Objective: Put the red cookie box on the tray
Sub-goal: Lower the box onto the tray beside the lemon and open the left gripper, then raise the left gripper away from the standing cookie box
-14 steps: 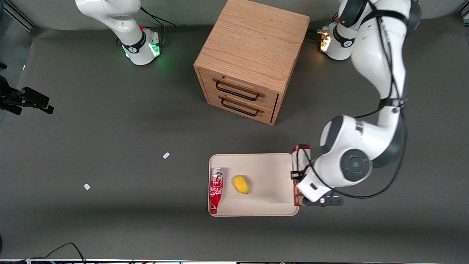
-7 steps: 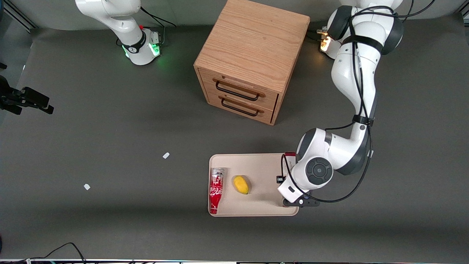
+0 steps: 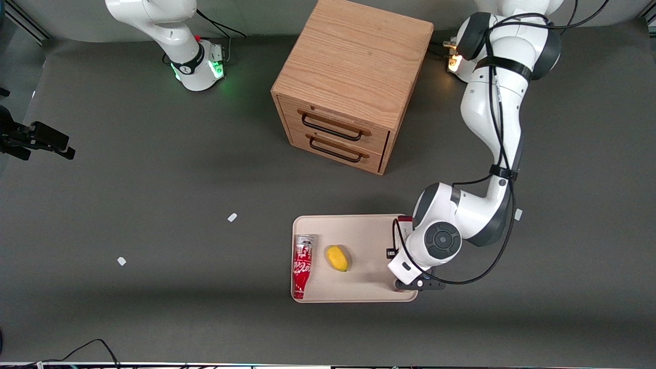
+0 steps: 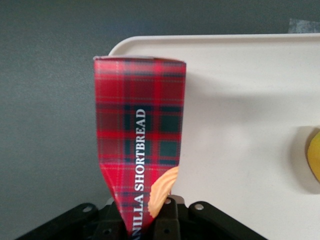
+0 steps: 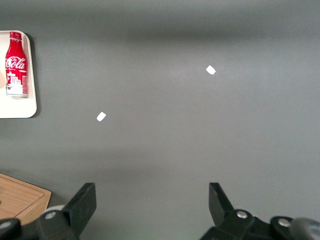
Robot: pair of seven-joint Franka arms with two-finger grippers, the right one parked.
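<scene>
Red tartan cookie box [image 4: 140, 145] in the hand [image 4: 150, 220], over tray [image 4: 240, 100].

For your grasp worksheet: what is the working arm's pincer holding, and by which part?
The pincer grips the red cookie box around its middle, over the tray's edge.

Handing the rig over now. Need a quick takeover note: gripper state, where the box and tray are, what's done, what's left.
Gripper: shut on the red cookie box, over the tray edge at the working arm's end.
Box: in the wrist view it overlaps the tray corner, part over tray, part over table; contact with the tray cannot be told.
Tray: already holds a soda bottle and a yellow fruit; bare space beside the box.
Done: box picked up and brought to the tray.
Left: likely release, retract.
</scene>
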